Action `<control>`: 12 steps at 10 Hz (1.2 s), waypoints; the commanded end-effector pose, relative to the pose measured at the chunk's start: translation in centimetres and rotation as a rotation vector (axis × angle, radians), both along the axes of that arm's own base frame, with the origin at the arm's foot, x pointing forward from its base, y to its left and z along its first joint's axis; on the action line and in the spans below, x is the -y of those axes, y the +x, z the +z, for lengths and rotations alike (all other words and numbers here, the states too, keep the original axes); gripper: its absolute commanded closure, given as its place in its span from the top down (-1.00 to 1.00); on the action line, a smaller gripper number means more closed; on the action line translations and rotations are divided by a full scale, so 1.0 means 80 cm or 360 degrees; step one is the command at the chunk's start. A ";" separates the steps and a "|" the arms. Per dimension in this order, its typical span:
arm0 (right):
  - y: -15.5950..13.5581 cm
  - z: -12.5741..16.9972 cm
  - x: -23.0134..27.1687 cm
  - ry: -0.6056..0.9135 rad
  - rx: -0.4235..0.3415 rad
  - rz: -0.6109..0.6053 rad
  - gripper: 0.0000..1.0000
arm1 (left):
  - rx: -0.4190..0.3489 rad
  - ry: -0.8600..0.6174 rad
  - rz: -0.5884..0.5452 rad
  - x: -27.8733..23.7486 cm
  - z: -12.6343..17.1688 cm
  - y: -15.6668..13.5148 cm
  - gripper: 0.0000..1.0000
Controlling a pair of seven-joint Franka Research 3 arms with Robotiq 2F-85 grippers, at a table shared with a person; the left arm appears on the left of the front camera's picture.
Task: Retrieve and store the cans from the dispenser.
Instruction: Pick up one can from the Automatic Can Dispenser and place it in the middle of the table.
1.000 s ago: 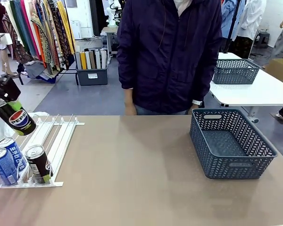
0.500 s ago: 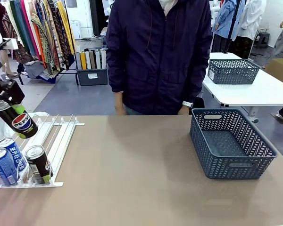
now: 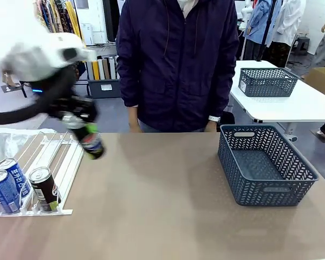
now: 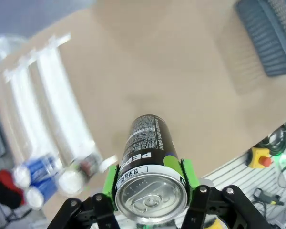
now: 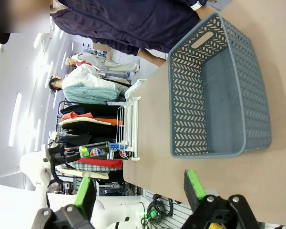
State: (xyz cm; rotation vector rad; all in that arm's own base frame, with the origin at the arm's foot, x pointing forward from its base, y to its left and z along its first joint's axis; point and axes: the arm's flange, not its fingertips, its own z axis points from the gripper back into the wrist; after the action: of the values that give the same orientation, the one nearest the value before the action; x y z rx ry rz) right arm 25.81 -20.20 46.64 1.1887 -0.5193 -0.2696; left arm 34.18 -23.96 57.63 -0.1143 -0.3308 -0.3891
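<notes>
At the lower left of the front view, the dispenser (image 3: 65,162) lies flat on the table (image 3: 162,216). Two blue cans (image 3: 5,187) and a green-based black can (image 3: 43,188) stand at its near end, probably because the sloped lanes feed them down to where an arm can reach. Just past the rack's right rail, left of centre, the left gripper (image 3: 78,122) appears blurred, holding the Pepsi can (image 3: 91,143) clear above the tabletop. The left wrist view shows why the hold looks secure: the green pads (image 4: 187,172) clamp opposite sides of the can's body just under its silver top, with the can hanging tilted away from the camera. Its lean toward the right suggests it is bound for the grey-blue basket (image 3: 249,189) at the right of the frame, which sits empty and open-topped. The right gripper (image 5: 138,191) has its fingers spread wide on nothing, low in the right wrist view. At the table's far edge stands a person (image 3: 179,65), hands down.
</notes>
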 end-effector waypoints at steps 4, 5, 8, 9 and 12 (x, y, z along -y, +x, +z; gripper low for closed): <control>0.000 0.004 0.003 0.0001 0.0031 0.0009 1.00 | -0.0016 0.0170 -0.0377 0.202 -0.113 0.054 -1.00; 0.000 0.004 0.003 0.0001 0.0031 0.0009 1.00 | -0.0053 0.0153 -0.0414 0.211 -0.144 0.049 -1.00; 0.000 0.004 0.003 0.0001 0.0031 0.0009 1.00 | -0.0120 0.0240 -0.0382 0.210 -0.184 0.048 -1.00; 0.000 0.004 0.003 0.0001 0.0031 0.0009 1.00 | -0.0167 0.0255 -0.0419 0.215 -0.201 0.045 -1.00; 0.000 0.004 0.003 0.0001 0.0031 0.0009 1.00 | -0.0129 0.0272 -0.0509 0.222 -0.220 0.032 -1.00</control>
State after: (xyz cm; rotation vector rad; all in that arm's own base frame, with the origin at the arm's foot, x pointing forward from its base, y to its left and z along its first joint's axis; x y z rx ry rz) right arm 25.80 -20.19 46.66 1.1879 -0.5192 -0.2695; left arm 36.93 -41.69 39.91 -0.0197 -0.1609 -0.7226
